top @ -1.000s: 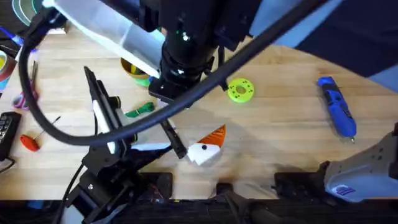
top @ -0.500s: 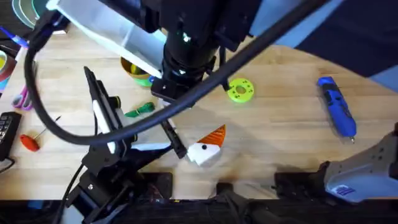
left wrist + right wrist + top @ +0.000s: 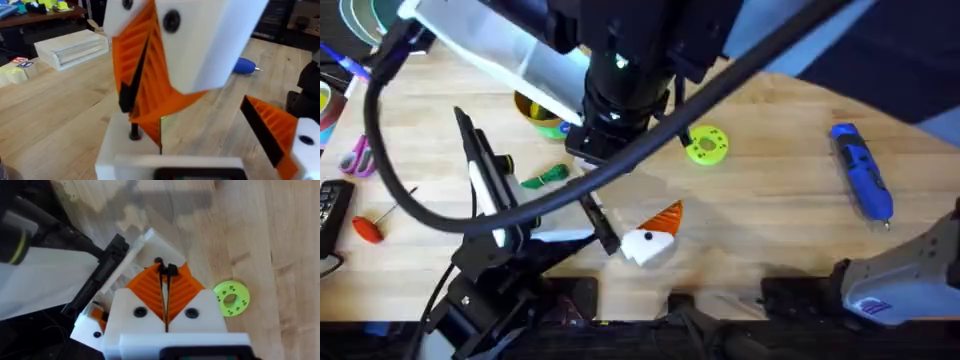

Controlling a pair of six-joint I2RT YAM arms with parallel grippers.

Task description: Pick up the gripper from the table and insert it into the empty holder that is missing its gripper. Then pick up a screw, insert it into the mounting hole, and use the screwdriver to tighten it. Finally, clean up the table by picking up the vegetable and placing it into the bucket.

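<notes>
The yellow bucket (image 3: 537,113) sits at the upper left of the overhead view, half hidden under the dark arm and cable; I cannot tell what is inside it. Just below it the green vegetable (image 3: 546,177) lies on the wooden surface (image 3: 770,210). At lower centre the white holder (image 3: 647,246) carries an orange gripper (image 3: 666,217). The blue screwdriver (image 3: 861,183) lies far right; a green disc (image 3: 707,144) is at centre and a red-handled tool (image 3: 368,226) at far left. The right gripper (image 3: 165,291) has its jaws closed on a thin dark screw (image 3: 164,272). The left gripper (image 3: 215,120) has its jaws wide apart, holding nothing.
</notes>
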